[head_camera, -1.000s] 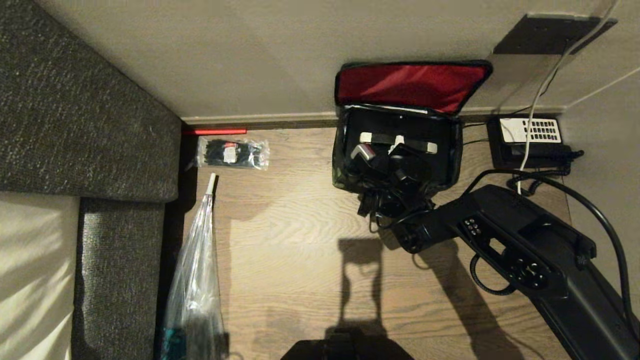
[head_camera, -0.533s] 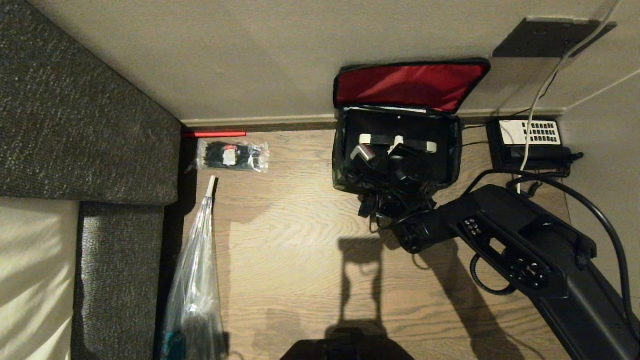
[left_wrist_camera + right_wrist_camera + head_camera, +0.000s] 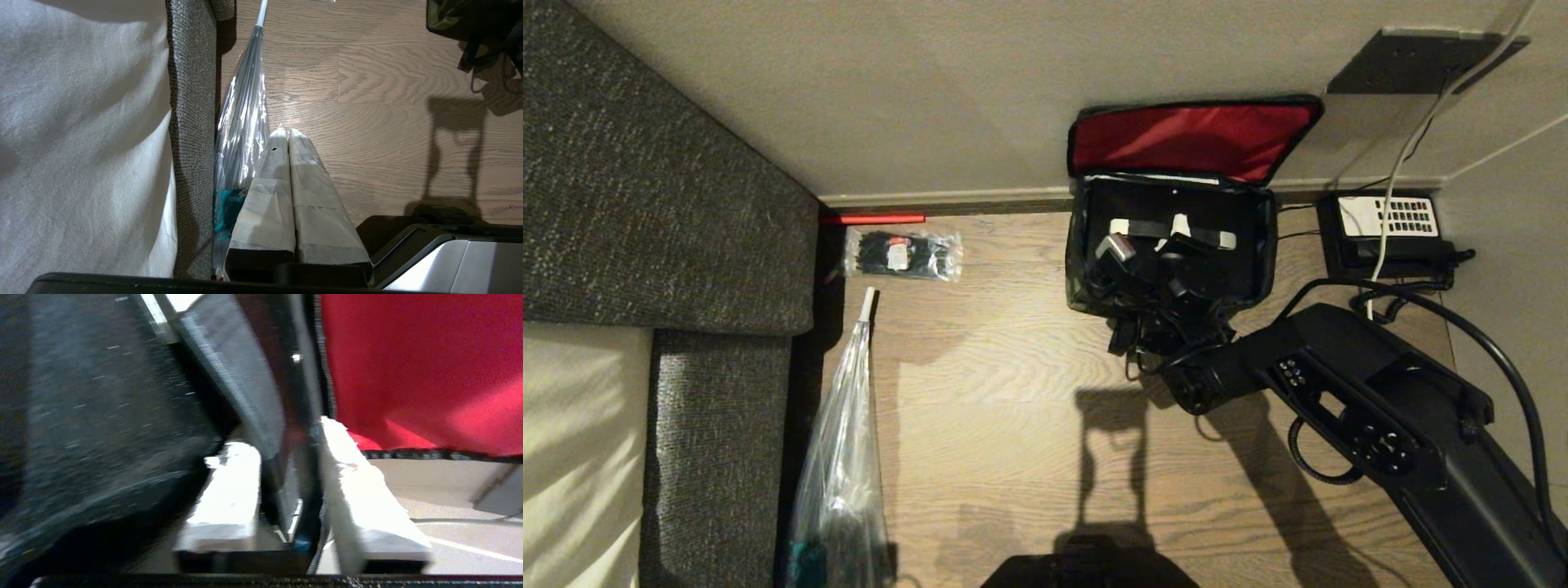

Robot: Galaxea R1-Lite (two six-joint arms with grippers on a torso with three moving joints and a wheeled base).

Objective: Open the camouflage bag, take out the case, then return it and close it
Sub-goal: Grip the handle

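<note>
a: end effector on the right (image 3: 1147, 245) sat inside the open camouflage bag (image 3: 1258, 269), over the top of the case (image 3: 1217, 212). which step did that look like?

b: the return, by his reading. the case lay down inside the bag, its handle with the pale ends (image 3: 1172, 231) showing across the top, and the red-lined lid (image 3: 1192, 139) stood back against the wall.

a: and the grip?

b: in the right wrist view the two pale fingers (image 3: 229, 486) stood parted, with a dark thin edge running between them that neither plainly pinched. whether that edge was the handle or the bag's rim, he could not tell. it looked released rather than clenched.

a: so what would the next move call for?

b: probably lifting the arm clear of the opening, then catching the lid and folding it forward before any zipper work. the loose black straps (image 3: 1143, 335) hanging over the near side could snag.

a: the arm's pose?

b: the right arm (image 3: 1372, 408) reached in from the lower right across the wood floor (image 3: 1013, 392), wrist bent down into the bag. the left end effector (image 3: 288, 141) hung parked high beside the sofa (image 3: 192, 122), fingers pressed together on nothing.
</note>
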